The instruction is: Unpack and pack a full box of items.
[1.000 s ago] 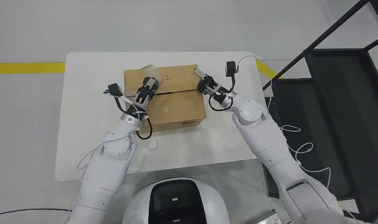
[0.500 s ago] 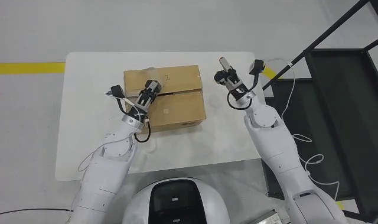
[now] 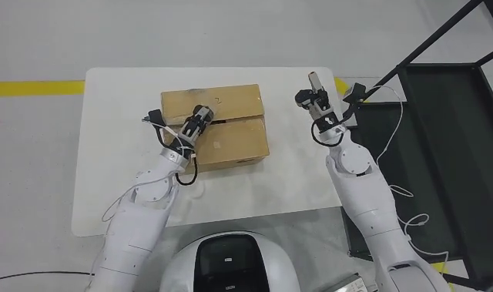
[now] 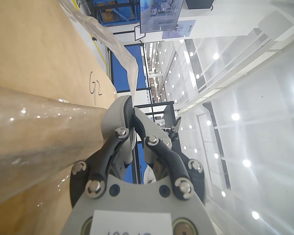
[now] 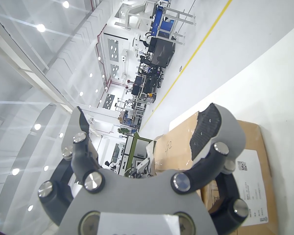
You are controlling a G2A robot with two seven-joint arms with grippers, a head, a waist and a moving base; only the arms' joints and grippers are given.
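Observation:
A brown cardboard box point(image 3: 231, 142) with its top flaps lying flat stands in the middle of the white table point(image 3: 115, 138). My left gripper point(image 3: 202, 112) rests over the seam between the flaps, toward the box's left part. In the left wrist view this gripper point(image 4: 131, 103) is shut, pinching the end of a clear tape strip point(image 4: 105, 37) that rises off the box top point(image 4: 27, 50). My right gripper point(image 3: 314, 90) hangs open to the right of the box, over the table's far right corner. Nothing lies between its fingers point(image 5: 205, 128), and the box point(image 5: 250, 147) sits behind them.
A black metal rack point(image 3: 431, 115) stands close to the table's right edge, beside my right arm. A yellow line point(image 3: 38, 88) crosses the floor to the left. Bare table surface lies left of the box and in front of it.
My right gripper has left the box's far right corner and swung right, off the box. My left gripper has shifted slightly along the seam, and the raised tape at the far edge has come down.

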